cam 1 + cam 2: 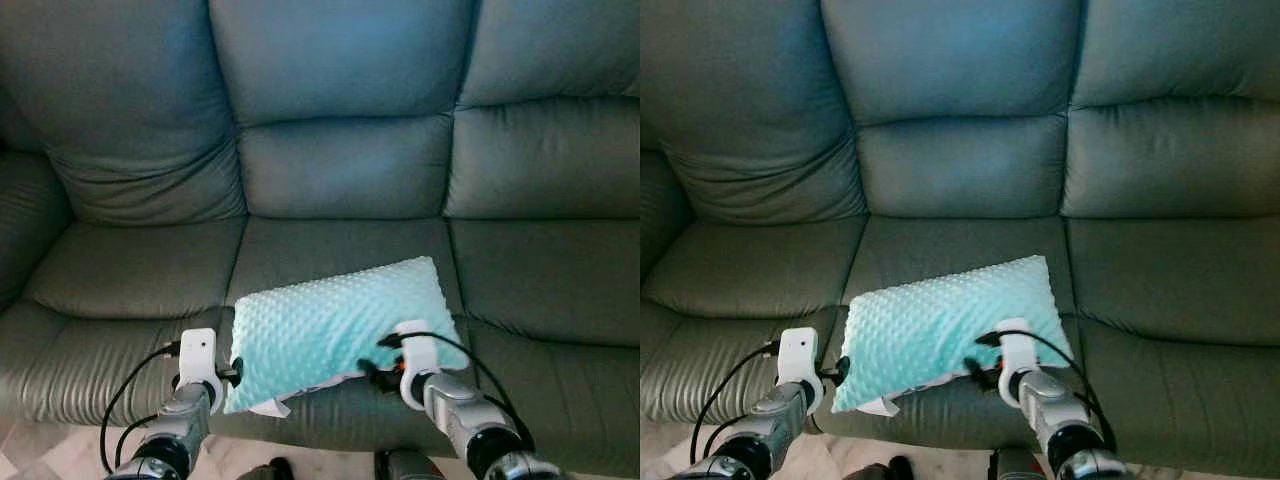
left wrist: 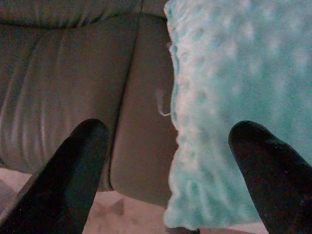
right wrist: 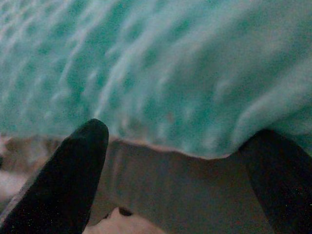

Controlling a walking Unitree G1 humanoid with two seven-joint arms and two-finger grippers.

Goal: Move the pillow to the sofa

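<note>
Both grippers, left (image 1: 236, 372) and right (image 1: 372, 372), stand with fingers apart beside the pillow (image 1: 335, 322) on the sofa (image 1: 330, 170).

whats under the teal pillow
The pillow lies on the middle seat cushion of the grey sofa. Whatever sits directly beneath it is covered.

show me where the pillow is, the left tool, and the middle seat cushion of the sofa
pillow (image 1: 335, 320), left eye view, middle of its dotted top.
left tool (image 2: 168, 163), left wrist view, midway between its two black fingertips.
middle seat cushion (image 1: 330, 245), left eye view, bare part behind the pillow.
</note>
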